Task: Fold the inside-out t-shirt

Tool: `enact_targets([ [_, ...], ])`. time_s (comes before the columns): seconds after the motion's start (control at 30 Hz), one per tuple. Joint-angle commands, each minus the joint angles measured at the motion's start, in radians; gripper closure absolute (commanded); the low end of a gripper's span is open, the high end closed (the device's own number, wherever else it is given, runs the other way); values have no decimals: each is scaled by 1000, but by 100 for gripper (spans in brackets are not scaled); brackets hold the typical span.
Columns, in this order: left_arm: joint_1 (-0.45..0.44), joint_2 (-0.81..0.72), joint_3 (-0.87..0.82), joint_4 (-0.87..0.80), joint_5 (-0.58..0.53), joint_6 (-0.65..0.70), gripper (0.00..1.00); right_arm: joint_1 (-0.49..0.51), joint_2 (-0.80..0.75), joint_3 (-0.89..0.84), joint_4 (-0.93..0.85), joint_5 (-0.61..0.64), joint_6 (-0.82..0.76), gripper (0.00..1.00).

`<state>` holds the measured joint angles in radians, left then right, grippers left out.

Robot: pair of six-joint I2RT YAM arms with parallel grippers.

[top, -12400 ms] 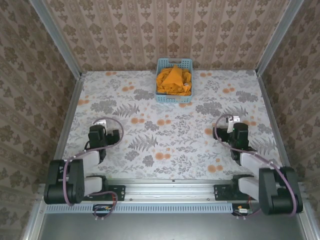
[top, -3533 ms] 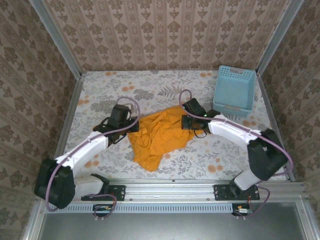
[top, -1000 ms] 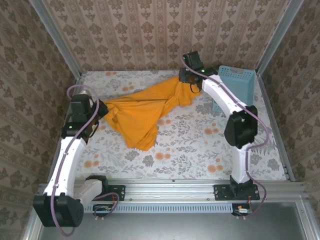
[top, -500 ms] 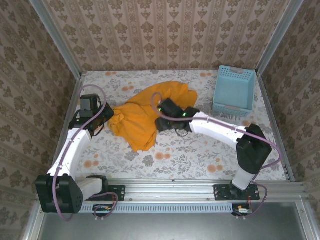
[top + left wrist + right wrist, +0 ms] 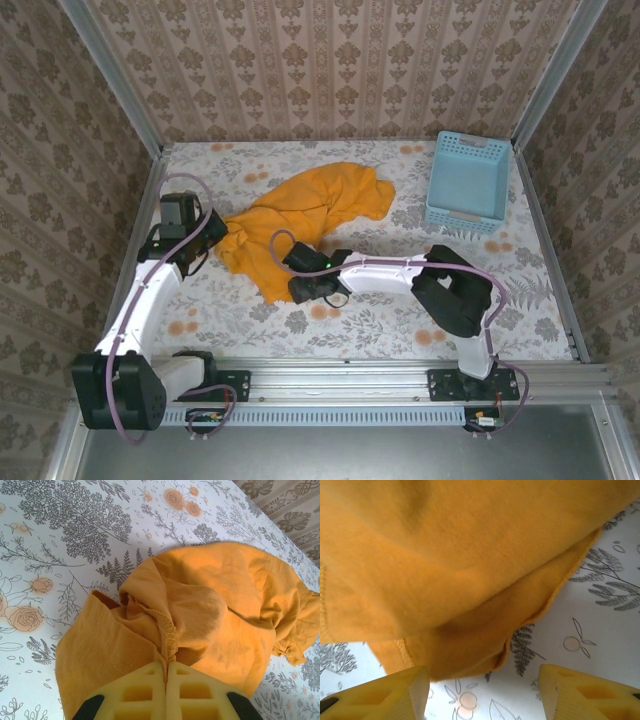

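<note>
Here the inside-out t-shirt (image 5: 300,215) lies crumpled on the floral table (image 5: 380,325), left of centre and well apart from the blue basket (image 5: 468,182) at the far right. The left gripper (image 5: 166,669) pinches a stitched fold at its left edge. The right gripper (image 5: 482,682) hovers with jaws apart at its near hem.

Wrinkled orange-yellow cloth t-shirt (image 5: 445,555) runs off the top and left edges of the right wrist view, its outline unseen. The left end effector (image 5: 166,669), cropped by the left wrist view's bottom edge, swallows a stitched hem (image 5: 168,630) between its closed yellow fingers (image 5: 135,692).
</note>
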<state>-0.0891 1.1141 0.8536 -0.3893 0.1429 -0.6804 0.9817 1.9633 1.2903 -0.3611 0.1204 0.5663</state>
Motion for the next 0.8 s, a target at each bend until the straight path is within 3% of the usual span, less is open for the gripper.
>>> enact_targets([
  [0.0,11,-29,-12,10,-3,24,100,-1,40,39,20,3,38,45],
  [0.2,18,-33,-19,19,3,23,100,-1,63,66,7,19,17,64],
  [0.3,17,-31,-22,25,13,21,100,-3,14,51,-41,121,4,84],
  [0.4,15,-21,-23,46,49,24,100,-25,-118,-12,-106,266,2,96],
  [0.5,-18,0,-27,77,78,24,99,-98,-291,-106,-153,344,12,100],
  [0.63,-113,29,-46,128,81,34,91,-237,-473,-225,-149,271,22,100],
  [0.77,-200,49,-75,138,55,59,84,-348,-551,-293,-165,216,58,100],
])
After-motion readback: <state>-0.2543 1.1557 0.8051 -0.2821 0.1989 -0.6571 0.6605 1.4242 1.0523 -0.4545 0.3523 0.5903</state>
